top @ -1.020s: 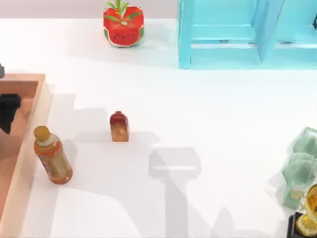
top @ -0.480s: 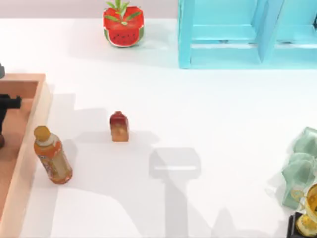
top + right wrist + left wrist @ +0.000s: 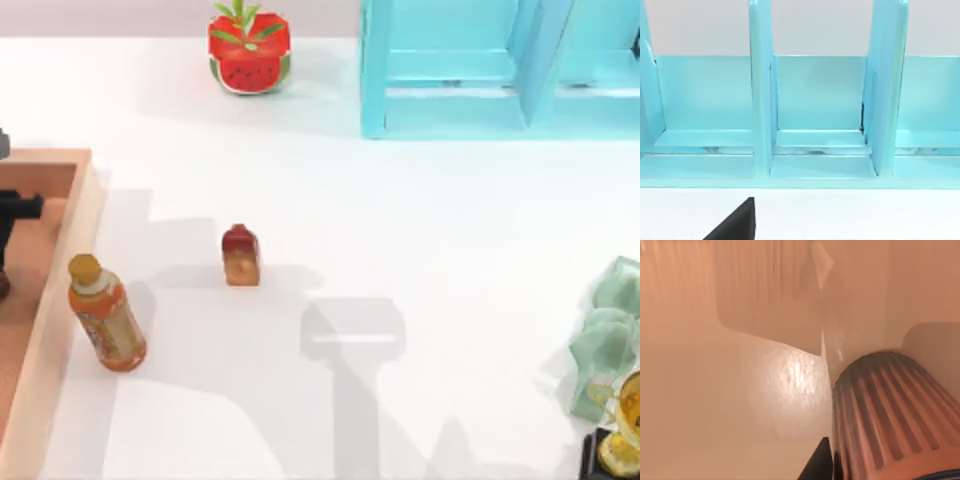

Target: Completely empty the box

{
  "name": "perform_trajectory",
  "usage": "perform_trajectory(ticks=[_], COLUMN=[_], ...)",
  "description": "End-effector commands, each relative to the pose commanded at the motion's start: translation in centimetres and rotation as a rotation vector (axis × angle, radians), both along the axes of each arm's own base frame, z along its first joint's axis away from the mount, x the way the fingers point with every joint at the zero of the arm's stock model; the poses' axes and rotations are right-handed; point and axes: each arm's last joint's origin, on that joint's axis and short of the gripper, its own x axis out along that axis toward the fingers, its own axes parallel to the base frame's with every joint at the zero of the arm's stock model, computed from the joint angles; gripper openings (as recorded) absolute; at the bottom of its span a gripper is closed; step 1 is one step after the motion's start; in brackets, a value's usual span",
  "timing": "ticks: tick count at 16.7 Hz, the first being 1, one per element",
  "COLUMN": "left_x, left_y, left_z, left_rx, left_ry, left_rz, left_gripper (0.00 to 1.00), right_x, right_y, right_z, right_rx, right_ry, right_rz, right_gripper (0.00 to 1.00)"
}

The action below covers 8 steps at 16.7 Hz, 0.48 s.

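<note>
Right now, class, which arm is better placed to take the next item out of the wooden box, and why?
Left. The left gripper is already over the box at the table's left edge, and its wrist view shows a ribbed item close by on the box floor. The right wrist camera faces the turquoise shelf unit.

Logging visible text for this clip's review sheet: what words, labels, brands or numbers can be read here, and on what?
None can be read.
The orange drink bottle beside the box has a patterned label, too blurred to read.
The watermelon-patterned plant pot carries printed seeds, no lettering.
The small red-capped bottle and turquoise shelf unit show no writing.
</note>
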Motion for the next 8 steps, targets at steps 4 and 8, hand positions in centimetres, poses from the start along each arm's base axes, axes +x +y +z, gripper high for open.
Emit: perform_trajectory(ticks=[4,8], left_x=[0.1,0.6], left_y=[0.6,1.2], left_z=[0.8,4.7], left_rx=[0.006,0.009], left_ry=[0.005,0.007], left_rz=[0.012,0.017], left_gripper=[0.0,0.0], right_x=[0.0,0.0], right_y=[0.0,0.0], right_z=[0.0,0.0], right_rx=[0.0,0.0], right_ry=[0.0,0.0], right_rz=[0.0,0.0], right_gripper=[1.0,1.0])
